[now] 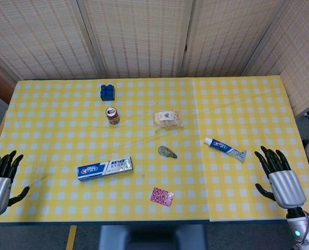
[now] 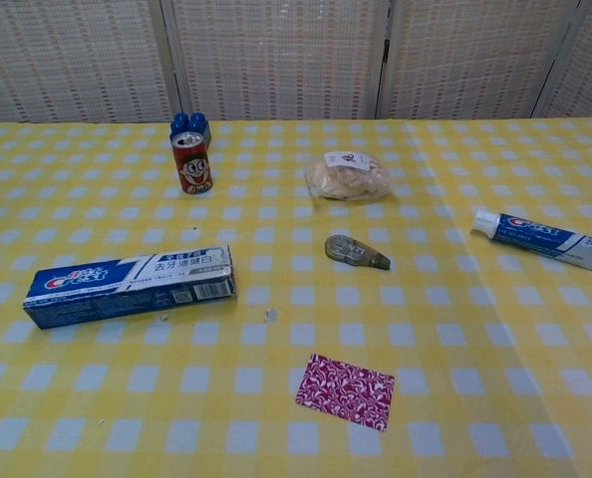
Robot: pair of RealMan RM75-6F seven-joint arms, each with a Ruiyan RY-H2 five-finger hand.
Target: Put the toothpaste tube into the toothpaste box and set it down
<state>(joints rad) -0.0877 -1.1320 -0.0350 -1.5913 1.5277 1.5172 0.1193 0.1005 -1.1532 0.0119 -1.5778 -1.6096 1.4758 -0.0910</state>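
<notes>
Yellow-checked worktop (image 1: 237,104) is carrying the toothpaste tube (image 1: 225,149) near the right hand (image 1: 279,177); the left hand (image 1: 1,174) is waiting beside the toothpaste box (image 1: 104,168), both with fingers apart, holding nothing.

Chest view is showing the tube (image 2: 550,239) lying well apart from the box (image 2: 129,285); probably soft and light, best gripped mid-body.

left hand (image 1: 1,177) empty, fingers spread, right hand (image 1: 279,174) likewise

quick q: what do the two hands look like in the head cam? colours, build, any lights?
Both match: left hand and right hand have black fingers on a ribbed silver-grey palm shell. Below the right hand, a grey wrist section carries a small lit cyan-green indicator. The left wrist is mostly cut off by the frame. No cables or printed markings are legible.
</notes>
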